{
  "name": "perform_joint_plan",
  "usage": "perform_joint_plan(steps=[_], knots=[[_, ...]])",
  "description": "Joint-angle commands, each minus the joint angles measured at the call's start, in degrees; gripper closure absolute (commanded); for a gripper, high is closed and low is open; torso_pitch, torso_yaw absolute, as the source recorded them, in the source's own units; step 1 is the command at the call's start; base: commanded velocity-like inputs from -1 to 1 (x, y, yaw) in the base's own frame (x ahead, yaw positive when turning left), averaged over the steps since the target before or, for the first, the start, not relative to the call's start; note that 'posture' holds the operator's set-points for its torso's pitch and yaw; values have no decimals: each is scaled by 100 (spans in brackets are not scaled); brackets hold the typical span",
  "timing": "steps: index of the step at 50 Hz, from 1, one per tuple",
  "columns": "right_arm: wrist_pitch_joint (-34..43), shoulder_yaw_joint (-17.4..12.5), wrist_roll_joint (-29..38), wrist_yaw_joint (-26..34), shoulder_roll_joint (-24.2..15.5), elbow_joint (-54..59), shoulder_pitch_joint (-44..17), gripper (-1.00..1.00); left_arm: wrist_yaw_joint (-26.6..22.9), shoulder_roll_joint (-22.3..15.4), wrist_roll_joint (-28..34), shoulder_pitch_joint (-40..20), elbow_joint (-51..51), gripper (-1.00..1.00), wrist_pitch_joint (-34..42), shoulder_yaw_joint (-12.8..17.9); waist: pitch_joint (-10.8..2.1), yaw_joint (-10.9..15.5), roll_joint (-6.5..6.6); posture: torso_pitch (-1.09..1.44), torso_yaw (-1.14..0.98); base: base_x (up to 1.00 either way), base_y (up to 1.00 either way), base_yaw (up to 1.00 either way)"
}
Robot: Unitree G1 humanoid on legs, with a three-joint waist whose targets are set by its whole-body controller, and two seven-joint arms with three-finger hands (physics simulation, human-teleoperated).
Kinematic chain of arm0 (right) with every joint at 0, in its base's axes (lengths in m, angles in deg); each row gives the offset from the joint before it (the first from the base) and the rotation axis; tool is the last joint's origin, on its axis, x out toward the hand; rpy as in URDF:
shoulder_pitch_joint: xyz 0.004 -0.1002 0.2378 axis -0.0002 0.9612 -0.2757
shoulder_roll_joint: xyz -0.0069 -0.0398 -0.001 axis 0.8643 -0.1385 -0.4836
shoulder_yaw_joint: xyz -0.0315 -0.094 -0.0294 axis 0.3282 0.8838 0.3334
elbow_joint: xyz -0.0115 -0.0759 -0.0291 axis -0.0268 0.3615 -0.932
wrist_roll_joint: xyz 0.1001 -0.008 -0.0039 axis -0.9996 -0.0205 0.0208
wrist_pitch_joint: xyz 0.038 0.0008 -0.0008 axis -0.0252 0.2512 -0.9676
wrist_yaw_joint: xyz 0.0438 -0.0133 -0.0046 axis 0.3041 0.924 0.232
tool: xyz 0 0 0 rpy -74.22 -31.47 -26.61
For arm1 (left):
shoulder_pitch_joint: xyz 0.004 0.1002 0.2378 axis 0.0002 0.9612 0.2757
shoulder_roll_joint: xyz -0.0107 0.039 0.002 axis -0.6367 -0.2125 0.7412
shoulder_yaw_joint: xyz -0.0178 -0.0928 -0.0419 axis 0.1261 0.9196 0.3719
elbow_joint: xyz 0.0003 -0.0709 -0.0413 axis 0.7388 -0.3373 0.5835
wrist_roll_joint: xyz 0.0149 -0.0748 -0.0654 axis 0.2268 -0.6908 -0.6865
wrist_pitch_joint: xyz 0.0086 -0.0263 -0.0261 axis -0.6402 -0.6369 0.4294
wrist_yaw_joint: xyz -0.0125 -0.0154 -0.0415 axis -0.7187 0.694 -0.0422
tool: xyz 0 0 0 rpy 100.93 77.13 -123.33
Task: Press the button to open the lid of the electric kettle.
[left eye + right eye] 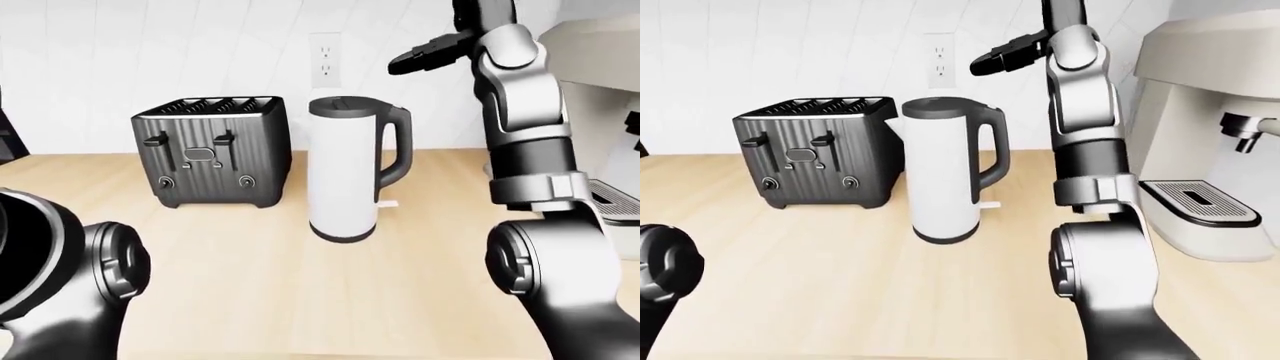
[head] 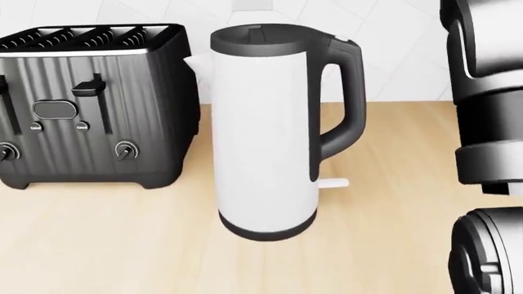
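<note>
The right hand (image 1: 1008,56), black and three-fingered, is raised high on its grey upright arm, its fingers stretched out wide toward the right-eye view's left and holding nothing. Below it and a little to the view's left stands the tall white cylindrical electric kettle (image 2: 265,131) with its black lid (image 2: 260,35) down, its black loop handle (image 2: 347,98) turned to the hand's side; hand and kettle are apart. The kettle rests upright on the pale wooden surface (image 1: 250,277). Just beyond the kettle, farther from the hand, sits a black ribbed four-slot toaster (image 1: 212,150). Under the raised arm's far side is a cream espresso machine (image 1: 1200,127). The left hand is out of sight; only the left arm's grey joint (image 1: 60,259) shows.
</note>
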Motion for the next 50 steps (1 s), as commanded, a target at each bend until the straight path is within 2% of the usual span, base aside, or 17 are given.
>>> perform_joint_plan(steps=[1,27,50], knots=[[-304,-11,70,-22,-47,13,-256,-100,-6,-13,55,-111,-66,-100,-79,-1,-30,-3,0,-57,0,0,0,0],[-1205,-2,409,-185,-187,2026,-919,-100,-108,84,208,-111,-14,-100,-10,-30,-53,6,-2,-57,0,0,0,0],[-1417,-25,553,-294,-258,2575,-867,-100,-155,164,290,-108,48,-100,49,-49,-45,17,-5,-57,0,0,0,0]])
